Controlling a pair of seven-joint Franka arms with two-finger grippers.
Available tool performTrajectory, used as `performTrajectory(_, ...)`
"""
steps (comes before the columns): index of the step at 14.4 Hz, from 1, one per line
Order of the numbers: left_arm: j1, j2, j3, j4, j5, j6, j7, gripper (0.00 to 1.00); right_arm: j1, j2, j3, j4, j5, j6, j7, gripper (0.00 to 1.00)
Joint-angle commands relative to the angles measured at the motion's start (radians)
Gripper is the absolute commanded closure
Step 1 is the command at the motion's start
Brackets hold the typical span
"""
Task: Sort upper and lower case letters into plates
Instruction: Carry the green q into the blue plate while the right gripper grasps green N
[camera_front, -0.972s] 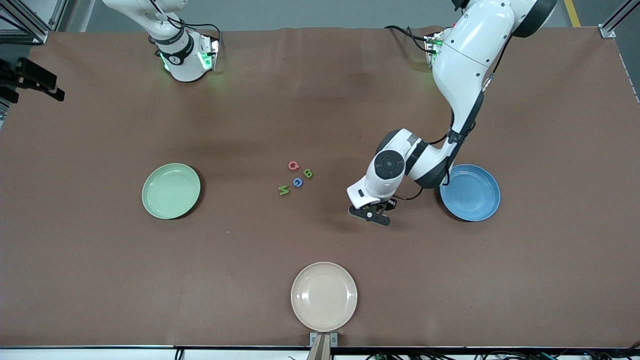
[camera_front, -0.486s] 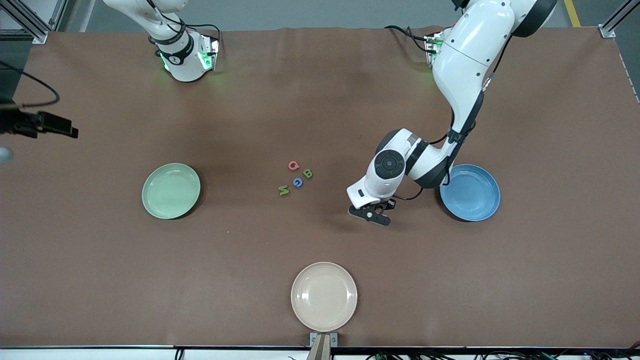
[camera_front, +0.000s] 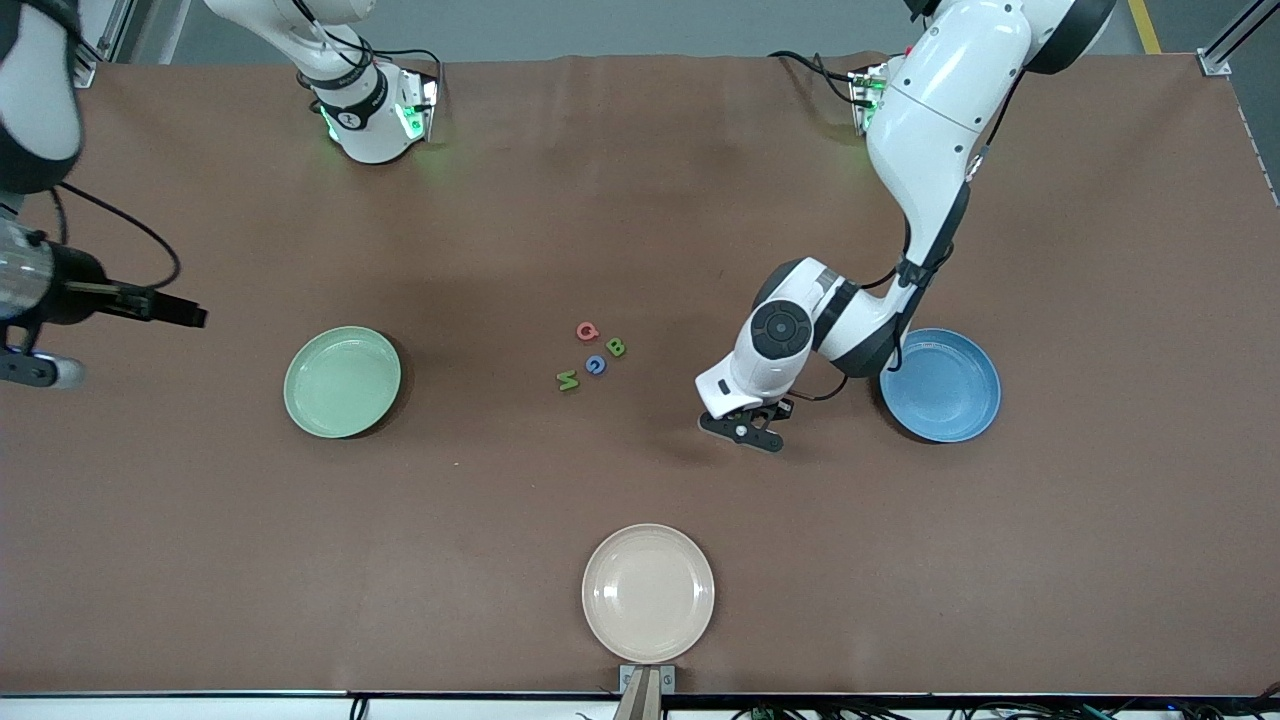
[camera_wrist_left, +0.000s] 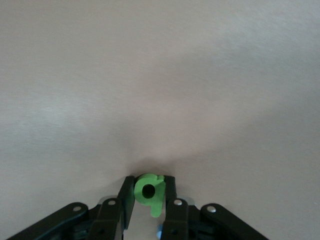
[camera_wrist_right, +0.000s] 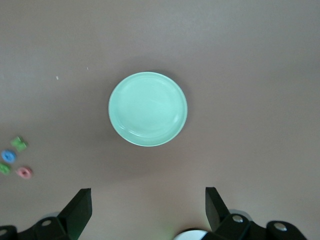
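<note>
Left tool (camera_wrist_left: 149, 200) clenched on a green letter (camera_wrist_left: 149, 192), low over the desk (camera_front: 640, 200) beside the blue plate (camera_front: 941, 385); right tool (camera_wrist_right: 147, 210) released above the green plate (camera_wrist_right: 148, 108)

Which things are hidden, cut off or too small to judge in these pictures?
- Right arm: front view's edge cuts it off; the front and wrist views show its open fingers.
- Green letter in the left gripper: front view hides it under the hand.
- Four letters: case of some too small to tell.
- Other letters: not in view.
</note>
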Motion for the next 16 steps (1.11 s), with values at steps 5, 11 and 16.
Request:
performTrajectory(5,0.131,-0.189,-0.008,-0.083,0.017,-0.160,0.043,0.92,0.284,-0.017,0.002,-0.261,0.003,0.322,0.681,0.00)
performTrajectory(11,0.290,-0.367,-0.006,-0.324,0.019,-0.154,0.112,0.92,0.436,0.137,0.002,-0.272,0.026,0.560,1.103,0.00)
performTrajectory(16,0.407,-0.420,-0.006,-0.436,0.071,-0.110,0.181,0.92,0.531,0.216,0.002,-0.366,0.026,0.824,1.287,0.00)
